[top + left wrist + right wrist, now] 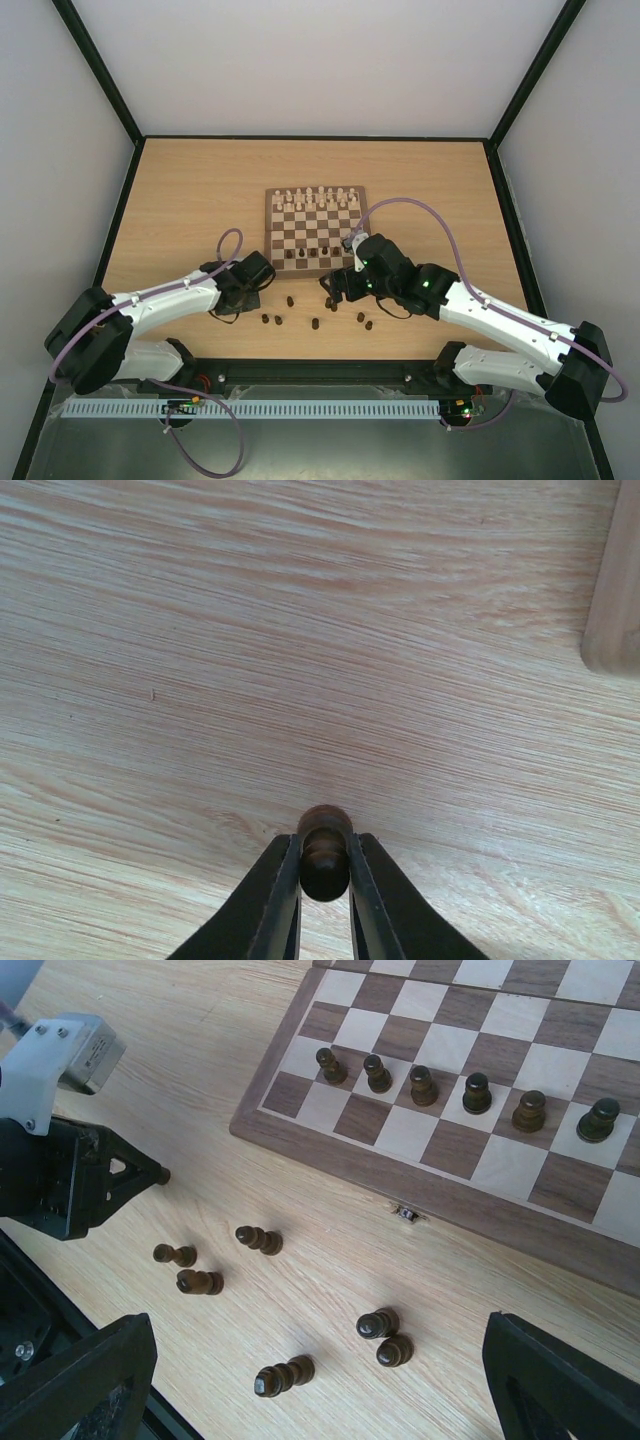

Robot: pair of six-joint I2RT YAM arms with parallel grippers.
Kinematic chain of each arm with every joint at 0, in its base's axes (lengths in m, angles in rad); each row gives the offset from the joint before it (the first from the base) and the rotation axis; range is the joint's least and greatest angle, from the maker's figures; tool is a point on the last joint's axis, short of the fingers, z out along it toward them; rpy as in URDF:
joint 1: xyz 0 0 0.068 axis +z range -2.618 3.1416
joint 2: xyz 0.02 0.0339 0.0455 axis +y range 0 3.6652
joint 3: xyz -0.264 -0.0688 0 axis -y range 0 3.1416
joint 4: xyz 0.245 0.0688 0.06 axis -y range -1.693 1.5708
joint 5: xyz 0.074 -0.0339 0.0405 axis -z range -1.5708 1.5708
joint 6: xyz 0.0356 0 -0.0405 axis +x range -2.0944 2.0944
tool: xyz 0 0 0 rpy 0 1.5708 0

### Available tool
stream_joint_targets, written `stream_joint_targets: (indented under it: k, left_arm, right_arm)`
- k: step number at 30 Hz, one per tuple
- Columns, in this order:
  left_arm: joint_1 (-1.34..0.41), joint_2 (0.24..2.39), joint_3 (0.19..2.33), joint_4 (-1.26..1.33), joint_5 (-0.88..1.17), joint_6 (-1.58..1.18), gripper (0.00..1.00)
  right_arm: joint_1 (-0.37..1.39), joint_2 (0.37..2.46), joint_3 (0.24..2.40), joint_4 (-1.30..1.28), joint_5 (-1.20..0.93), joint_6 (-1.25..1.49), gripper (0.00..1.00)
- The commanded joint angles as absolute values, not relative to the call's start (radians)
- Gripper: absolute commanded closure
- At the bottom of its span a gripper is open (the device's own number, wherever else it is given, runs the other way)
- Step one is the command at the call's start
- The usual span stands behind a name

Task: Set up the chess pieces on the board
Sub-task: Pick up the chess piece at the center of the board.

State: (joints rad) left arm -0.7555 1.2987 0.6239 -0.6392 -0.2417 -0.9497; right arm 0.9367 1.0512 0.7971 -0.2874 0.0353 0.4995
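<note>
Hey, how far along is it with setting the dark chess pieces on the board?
Partway. Six dark brown wooden chess pieces stand in a row on the checkered wooden board. The left gripper is shut on another small dark piece. At least six more dark pieces sit loose on the light wooden table; the right gripper is open and empty.

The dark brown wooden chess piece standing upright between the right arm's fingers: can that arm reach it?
Probably yes. The right gripper is open wide over the standing dark brown wooden chess piece, and nothing covers it. It might nudge the two dark pieces close beside it.
</note>
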Motion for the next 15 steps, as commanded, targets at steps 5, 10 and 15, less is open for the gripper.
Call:
stream_joint_targets:
  k: [5, 10, 15]
  left_arm:
    - [-0.743, 1.31, 0.642, -0.655, -0.261, -0.94, 0.93]
    - [-0.739, 1.314, 0.71, -0.695, -0.286, -0.918, 0.98]
    - [-0.738, 1.343, 0.89, -0.771, -0.328, -0.856, 0.98]
  right_arm:
    - [0.942, 1.055, 0.781, -0.277, 0.015, 0.488, 0.1]
    - [0.942, 1.055, 0.78, -0.275, 0.01, 0.486, 0.11]
    - [0.942, 1.056, 0.781, -0.279, 0.019, 0.487, 0.11]
